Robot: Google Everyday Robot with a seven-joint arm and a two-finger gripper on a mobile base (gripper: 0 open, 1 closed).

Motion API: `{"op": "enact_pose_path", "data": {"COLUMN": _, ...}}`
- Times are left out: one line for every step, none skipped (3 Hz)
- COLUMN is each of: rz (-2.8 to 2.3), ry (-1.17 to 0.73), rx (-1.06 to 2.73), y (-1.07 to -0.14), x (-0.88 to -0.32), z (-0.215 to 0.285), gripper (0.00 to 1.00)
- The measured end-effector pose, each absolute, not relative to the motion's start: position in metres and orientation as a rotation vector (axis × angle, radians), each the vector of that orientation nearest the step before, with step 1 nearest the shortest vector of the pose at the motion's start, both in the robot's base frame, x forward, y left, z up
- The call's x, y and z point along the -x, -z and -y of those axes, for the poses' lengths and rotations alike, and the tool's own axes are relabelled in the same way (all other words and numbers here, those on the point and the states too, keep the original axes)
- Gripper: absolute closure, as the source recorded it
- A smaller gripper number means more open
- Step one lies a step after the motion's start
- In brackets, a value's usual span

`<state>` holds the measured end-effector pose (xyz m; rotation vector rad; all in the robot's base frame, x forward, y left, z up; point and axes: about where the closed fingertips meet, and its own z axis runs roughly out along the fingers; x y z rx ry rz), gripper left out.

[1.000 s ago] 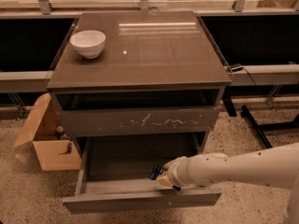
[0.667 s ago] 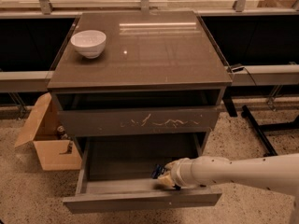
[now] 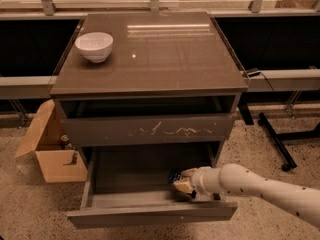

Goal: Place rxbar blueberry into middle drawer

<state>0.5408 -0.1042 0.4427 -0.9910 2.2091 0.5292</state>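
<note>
The gripper (image 3: 184, 183) is inside the open grey-brown middle drawer (image 3: 150, 215), near its right front corner, with the small dark-blue rxbar blueberry (image 3: 174, 174) at its tip.

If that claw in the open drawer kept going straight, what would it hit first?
The gripper points to the picture's left inside the middle drawer. The rxbar blueberry is at its tip; beyond it, probably the drawer's floor, though depth is unclear.

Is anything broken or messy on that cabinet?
Yes. The scratched drawer front, just above the open middle drawer, has white scrape marks across it. Nothing else looks odd. The tool is inside the open drawer, by the rxbar blueberry.
</note>
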Motion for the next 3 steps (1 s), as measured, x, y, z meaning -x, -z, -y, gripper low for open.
{"op": "enact_pose_path", "data": {"rz": -2.173, "ry": -0.582, "rx": 0.958, "y": -0.443, "x": -0.553, "z": 0.109, "gripper": 0.11}}
{"op": "enact_pose_path", "data": {"rz": -2.136, "ry": -0.621, "rx": 0.939, "y": -0.446, "x": -0.562, "z": 0.112, "gripper": 0.00}}
{"op": "enact_pose_path", "data": {"rz": -2.093, "ry": -0.675, "rx": 0.919, "y": -0.450, "x": -0.568, "z": 0.116, "gripper": 0.00}}
